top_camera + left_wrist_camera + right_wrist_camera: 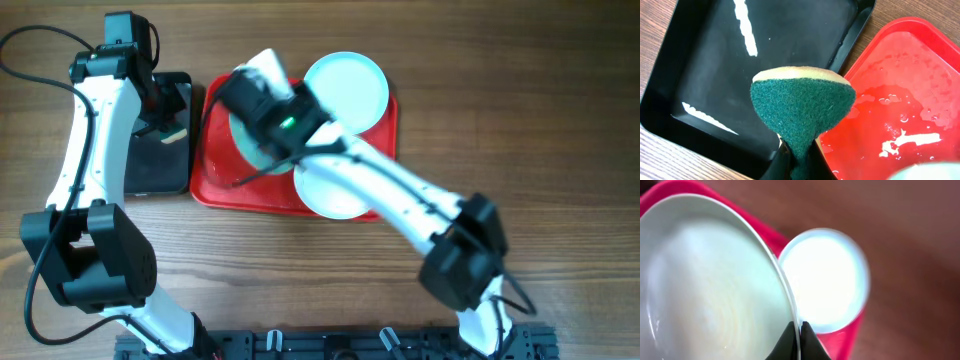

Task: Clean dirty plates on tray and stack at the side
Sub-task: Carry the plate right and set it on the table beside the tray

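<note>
Pinching one of three plates (pixel 710 295), the right fingers (pixel 811 341) hang over the tray (pixel 215 180); left fingers (pixel 781 167) clench one sponge (pixel 802 107)

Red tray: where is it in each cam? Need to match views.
Overhead: red tray mid-table, right of the black tray.
Left wrist: right half, wet, behind the sponge; black tray on the left.
Right wrist: red slivers top left and bottom right, behind the held plate.
Shared landmark: white plate at the tray's corner, overhead and right wrist.
</note>
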`<state>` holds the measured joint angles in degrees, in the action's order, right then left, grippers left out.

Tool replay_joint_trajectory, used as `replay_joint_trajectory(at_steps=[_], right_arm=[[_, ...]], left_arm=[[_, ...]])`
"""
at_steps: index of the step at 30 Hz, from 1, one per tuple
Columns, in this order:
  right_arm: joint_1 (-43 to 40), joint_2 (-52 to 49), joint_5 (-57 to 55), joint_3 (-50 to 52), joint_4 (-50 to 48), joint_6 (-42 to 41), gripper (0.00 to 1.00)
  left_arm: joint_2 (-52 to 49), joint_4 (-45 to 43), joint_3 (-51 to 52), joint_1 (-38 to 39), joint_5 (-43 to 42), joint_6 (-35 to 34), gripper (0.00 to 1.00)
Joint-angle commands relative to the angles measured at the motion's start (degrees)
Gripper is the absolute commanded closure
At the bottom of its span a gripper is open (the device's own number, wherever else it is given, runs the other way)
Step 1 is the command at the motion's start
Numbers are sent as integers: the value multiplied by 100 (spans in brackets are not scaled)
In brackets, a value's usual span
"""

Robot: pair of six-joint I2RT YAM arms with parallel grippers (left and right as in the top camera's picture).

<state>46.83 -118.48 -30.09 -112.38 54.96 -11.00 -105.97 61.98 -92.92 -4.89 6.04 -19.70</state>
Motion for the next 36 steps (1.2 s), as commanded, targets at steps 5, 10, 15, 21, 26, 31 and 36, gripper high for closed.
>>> replay_joint_trajectory(at_steps=[5, 10, 15, 21, 26, 31, 36], right_arm=[[-1989, 914, 3672, -66, 531, -258, 96], [-3180, 1038, 3773, -59, 1213, -111, 96], [-4308, 1036, 3786, 435, 1403, -122, 96], [-5434, 1036, 4181, 1569, 894, -146, 95], [-5995, 1036, 4170, 2861, 63, -153, 96], [-6194, 1036, 3801, 3635, -518, -439, 96], [-6467, 1025, 3467, 4162, -1097, -564, 96]], left_arm=[[4, 4, 46, -17, -70, -74, 96], [4, 4, 46, -17, -70, -72, 96], [4, 2, 46, -17, -70, -72, 96], [4, 2, 46, -17, -70, -72, 96], [4, 2, 46, -17, -70, -72, 96], [4, 7, 46, -15, -70, -72, 96], [4, 2, 46, -15, -70, -74, 96]])
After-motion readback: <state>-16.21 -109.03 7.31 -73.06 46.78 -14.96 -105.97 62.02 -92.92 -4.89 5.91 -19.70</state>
